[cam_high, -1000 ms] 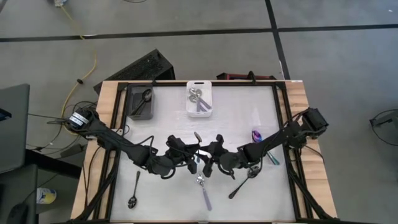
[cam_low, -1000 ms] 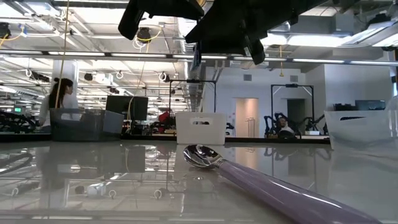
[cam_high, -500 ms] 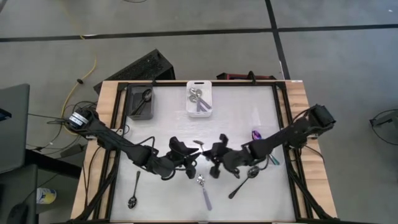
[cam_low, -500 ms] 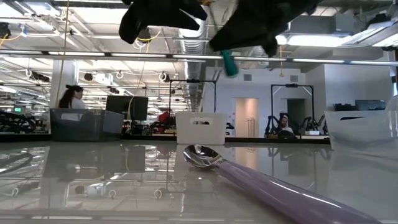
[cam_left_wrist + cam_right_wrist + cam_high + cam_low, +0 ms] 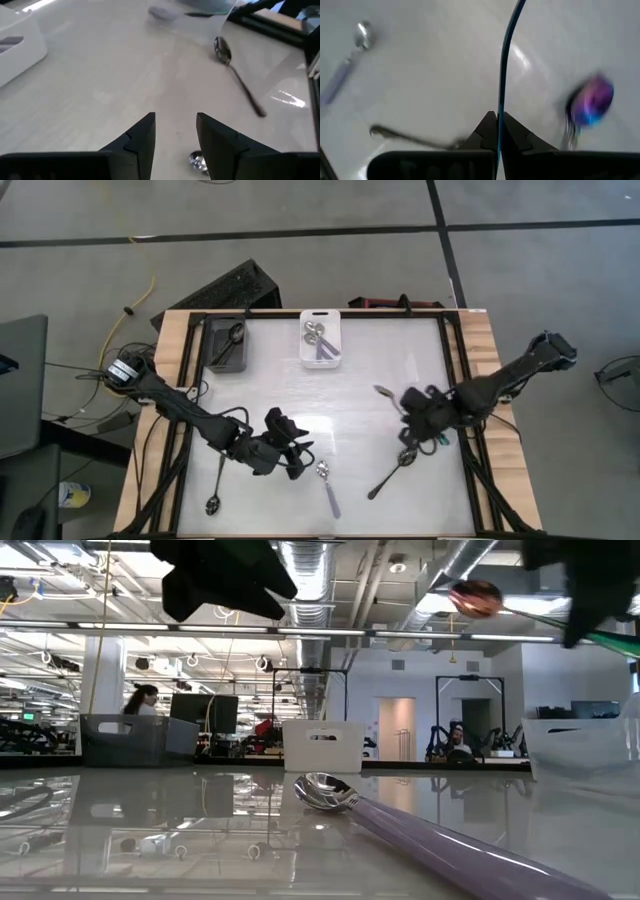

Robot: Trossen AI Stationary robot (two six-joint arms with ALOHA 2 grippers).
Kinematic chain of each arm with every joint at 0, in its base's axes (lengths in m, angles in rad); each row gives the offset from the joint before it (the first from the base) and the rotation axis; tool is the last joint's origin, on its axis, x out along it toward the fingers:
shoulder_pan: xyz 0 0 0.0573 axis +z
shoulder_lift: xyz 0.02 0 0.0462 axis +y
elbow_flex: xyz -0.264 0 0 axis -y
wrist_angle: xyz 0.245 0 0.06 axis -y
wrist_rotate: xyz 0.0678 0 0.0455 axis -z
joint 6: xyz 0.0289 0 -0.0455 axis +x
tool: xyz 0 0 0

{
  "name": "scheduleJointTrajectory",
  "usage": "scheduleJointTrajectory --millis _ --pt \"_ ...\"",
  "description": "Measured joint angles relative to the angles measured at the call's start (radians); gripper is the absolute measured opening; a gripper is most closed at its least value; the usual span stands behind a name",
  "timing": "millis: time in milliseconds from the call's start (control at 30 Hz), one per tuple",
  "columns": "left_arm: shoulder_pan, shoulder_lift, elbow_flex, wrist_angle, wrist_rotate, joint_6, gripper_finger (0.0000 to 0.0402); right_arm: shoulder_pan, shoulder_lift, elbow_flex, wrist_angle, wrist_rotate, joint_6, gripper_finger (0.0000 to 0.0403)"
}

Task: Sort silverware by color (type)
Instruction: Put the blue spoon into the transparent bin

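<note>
My right gripper [image 5: 412, 408] is pressed tight on the teal handle of a rainbow spoon [image 5: 503, 70], holding it up off the desk over the right half; its bowl [image 5: 475, 597] shows high in the low view. Just beside it toward the near edge lies a black spoon [image 5: 392, 473], and another rainbow spoon [image 5: 590, 101] lies on the desk by the right edge.

My left gripper [image 5: 296, 461] hangs with its fingers [image 5: 141, 139] spread and nothing between them, near the middle of the desk. Just beside it lies a silver spoon with a lilac handle [image 5: 327, 486]. Another black spoon [image 5: 217, 486] lies near the near left corner.

At the far edge, a dark bin [image 5: 213, 356] holds a black spoon and a white bin [image 5: 336, 330] holds silver ones.
</note>
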Motion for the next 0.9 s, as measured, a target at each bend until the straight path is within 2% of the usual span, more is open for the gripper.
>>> scheduleJointTrajectory --millis 167,300,533,900 --pt "-0.012 0.000 -0.001 -0.008 -0.053 0.008 0.0128 0.092 -0.078 -0.090 -0.155 -0.014 0.244 0.0023" --pt "-0.012 0.000 -0.001 -0.009 -0.060 0.010 0.0128 0.099 -0.137 -0.170 -0.189 -0.049 0.349 0.0023" --pt "-0.020 0.000 -0.001 -0.010 -0.060 0.006 0.0128 0.060 -0.187 -0.286 -0.127 -0.206 0.358 0.0023" --pt "-0.022 0.000 -0.001 -0.009 -0.063 -0.013 0.0128 0.010 -0.194 -0.283 -0.125 -0.295 0.363 0.0041"
